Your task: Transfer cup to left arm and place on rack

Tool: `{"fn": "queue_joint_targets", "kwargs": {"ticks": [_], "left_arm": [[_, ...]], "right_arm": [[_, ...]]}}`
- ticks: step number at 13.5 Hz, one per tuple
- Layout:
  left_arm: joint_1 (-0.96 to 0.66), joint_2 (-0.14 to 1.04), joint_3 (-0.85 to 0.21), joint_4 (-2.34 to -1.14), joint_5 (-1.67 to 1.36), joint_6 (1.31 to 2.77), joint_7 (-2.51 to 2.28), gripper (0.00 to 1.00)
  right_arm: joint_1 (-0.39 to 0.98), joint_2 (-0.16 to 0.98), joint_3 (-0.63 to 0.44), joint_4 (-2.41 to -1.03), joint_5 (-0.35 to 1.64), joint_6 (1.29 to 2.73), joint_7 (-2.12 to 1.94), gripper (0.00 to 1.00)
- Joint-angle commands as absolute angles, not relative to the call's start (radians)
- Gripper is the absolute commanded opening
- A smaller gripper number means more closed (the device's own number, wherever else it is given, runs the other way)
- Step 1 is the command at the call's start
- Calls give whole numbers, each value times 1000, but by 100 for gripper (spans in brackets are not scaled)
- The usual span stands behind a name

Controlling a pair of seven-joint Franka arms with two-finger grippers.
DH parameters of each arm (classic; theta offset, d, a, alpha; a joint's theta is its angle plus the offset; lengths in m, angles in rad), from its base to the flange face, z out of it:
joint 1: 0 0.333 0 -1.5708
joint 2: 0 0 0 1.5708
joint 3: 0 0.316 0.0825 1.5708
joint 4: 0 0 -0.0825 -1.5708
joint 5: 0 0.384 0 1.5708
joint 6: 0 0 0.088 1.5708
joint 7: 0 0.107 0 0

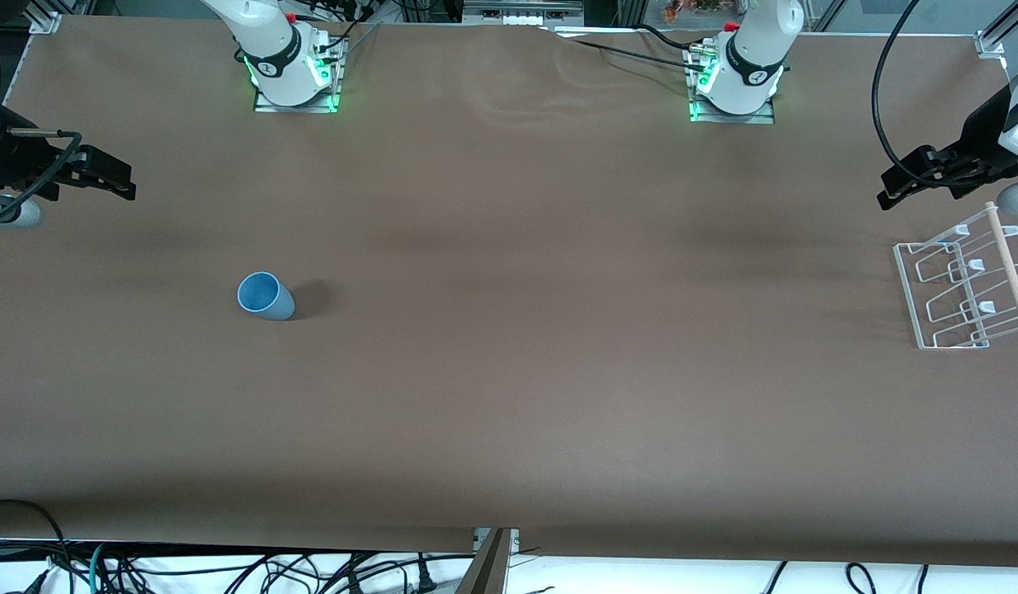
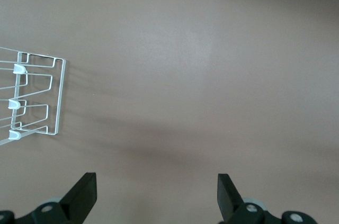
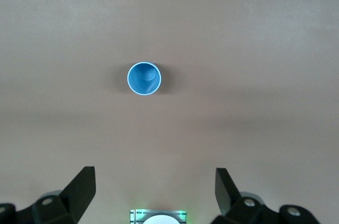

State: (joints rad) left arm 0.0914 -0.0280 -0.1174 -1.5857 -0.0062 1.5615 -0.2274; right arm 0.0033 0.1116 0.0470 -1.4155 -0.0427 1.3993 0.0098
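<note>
- One cup [image 1: 266,296] is counted. It stands upright on the tabletop [image 1: 509,371], mouth up, toward the right arm's end, and it is touched by nothing.
- One rack [image 1: 963,285] is counted, lying on the tabletop at the left arm's end, well apart from the cup. Three white prong tips of it are seen in the left wrist view [image 2: 32,99].
- Two arms are counted, each with one claw.
- The right claw [image 1: 105,177] is held in the air over the edge of the tabletop at the right arm's end. Its fingers are seen wide apart in the right wrist view [image 3: 153,195], and nothing is held between them.
- The left claw [image 1: 909,177] is held over the tabletop just beside the rack. Its fingers are also spread apart [image 2: 156,197] and empty. This arm is judged to be waiting.
- In the front view the cup is found at about 4 o'clock from the right claw. In the right wrist view the cup [image 3: 144,78] is seen at about 12 o'clock from the gap between the fingers.
- The long axis of the cup is vertical, so a grip on its side wall is judged to be suitable.
- The right arm is much nearer to the cup, so the first pick is judged to belong to it. No step of the task is done yet.
</note>
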Motion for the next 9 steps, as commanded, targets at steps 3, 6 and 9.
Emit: {"fn": "queue_joint_targets", "kwargs": {"ticks": [3,6,9], "left_arm": [[94,-11,-123,-1555,23,1551,-218,100],[94,-11,-123,-1555,23,1551,-218,100],[94,-9,-123,-1555,23,1551,-221,100]], "right_arm": [[-2,120,51,-1413,-55,1401,11,100],[-3,120,58,-1420,-83,1404,11,100],[-11,150,60,-1509,-87,1491,11,100]]}}
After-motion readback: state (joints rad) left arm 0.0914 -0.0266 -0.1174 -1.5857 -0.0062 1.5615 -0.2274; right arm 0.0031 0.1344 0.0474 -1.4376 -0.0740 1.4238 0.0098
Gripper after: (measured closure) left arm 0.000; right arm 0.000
